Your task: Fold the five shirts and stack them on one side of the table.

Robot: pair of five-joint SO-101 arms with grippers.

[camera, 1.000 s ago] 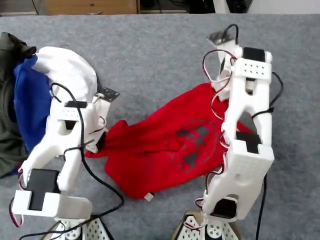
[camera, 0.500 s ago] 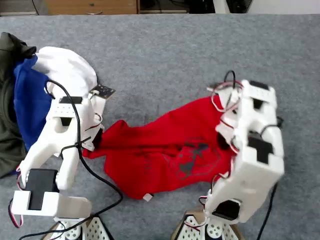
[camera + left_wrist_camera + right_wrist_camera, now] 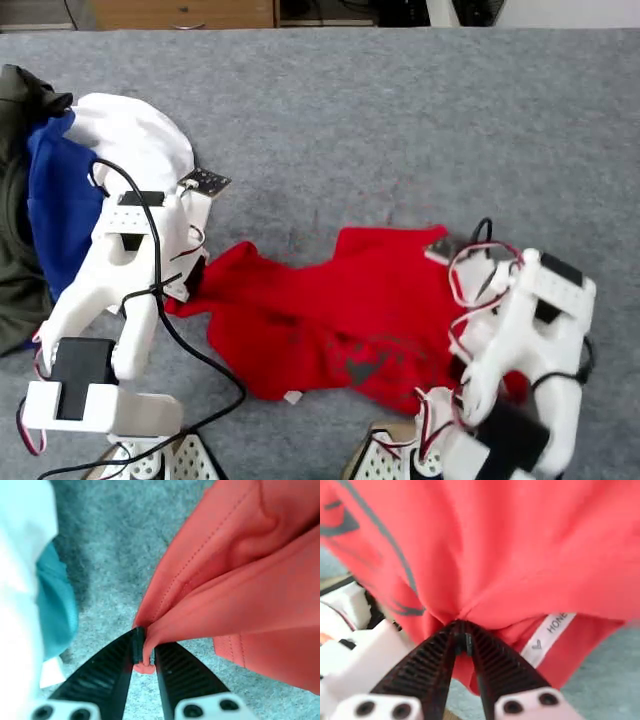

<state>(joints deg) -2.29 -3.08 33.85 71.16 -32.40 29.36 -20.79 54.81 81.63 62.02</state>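
Near the table's (image 3: 400, 120) front edge, the red shirt (image 3: 340, 310) lies rumpled between the arms. The left gripper (image 3: 145, 641) is pinching its hem, and the right gripper (image 3: 463, 632) is clamped on a bunched fold by the label (image 3: 547, 632).

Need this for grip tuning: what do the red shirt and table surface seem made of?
The red shirt looks like soft matte knit, probably cotton jersey: it creases and shows stitched hems. The table surface seems felt or short-pile carpet: fuzzy, mottled.

Red shirt (image 3: 300, 310) bears dark print (image 3: 360, 372) — table (image 3: 350, 120) grey.
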